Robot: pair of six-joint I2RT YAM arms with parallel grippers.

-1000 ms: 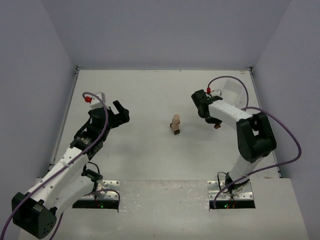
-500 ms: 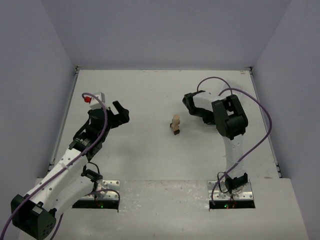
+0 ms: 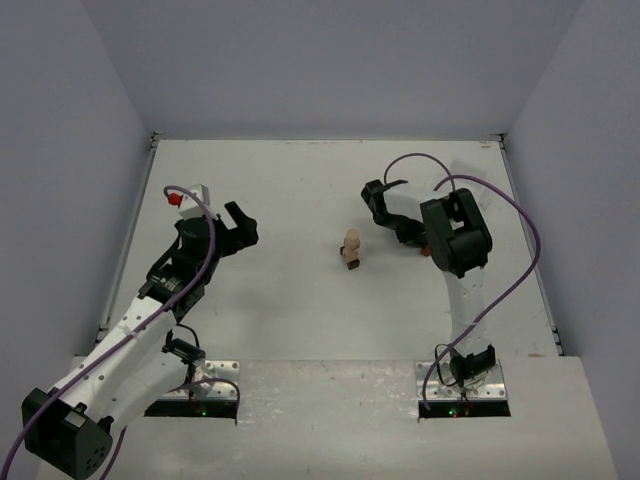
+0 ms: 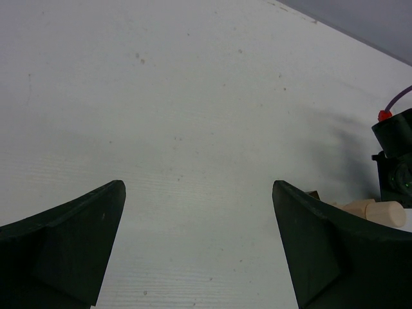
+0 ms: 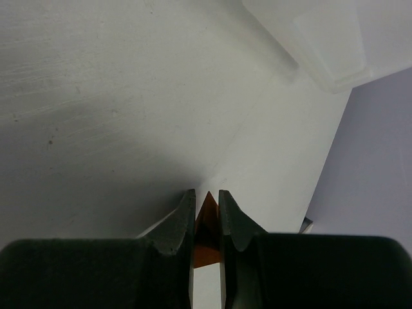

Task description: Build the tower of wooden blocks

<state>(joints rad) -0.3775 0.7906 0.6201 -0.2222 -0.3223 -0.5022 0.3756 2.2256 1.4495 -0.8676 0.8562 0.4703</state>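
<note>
Wedge block (image 5: 206, 233) pinched in the right gripper (image 5: 206, 193); partial wood block tower (image 3: 351, 248) stands mid-table, between the arms.
We judge the reddish-brown wedge light, rigid and smooth, likely to squirt from a pinch on its slope, so we favour its flat parallel sides. The tower looks easily toppled. The left gripper (image 4: 198, 187) is spread wide and holds nothing. A clear tray (image 5: 328, 38) lies beyond.

The tower (image 3: 351, 249) stands upright mid-table: pale tan blocks over what seems to be a dark brown base, though it is small in view. A reddish-brown wedge (image 5: 207, 226) sits pinched in the right gripper (image 5: 206, 197), with its point facing outward.
</note>
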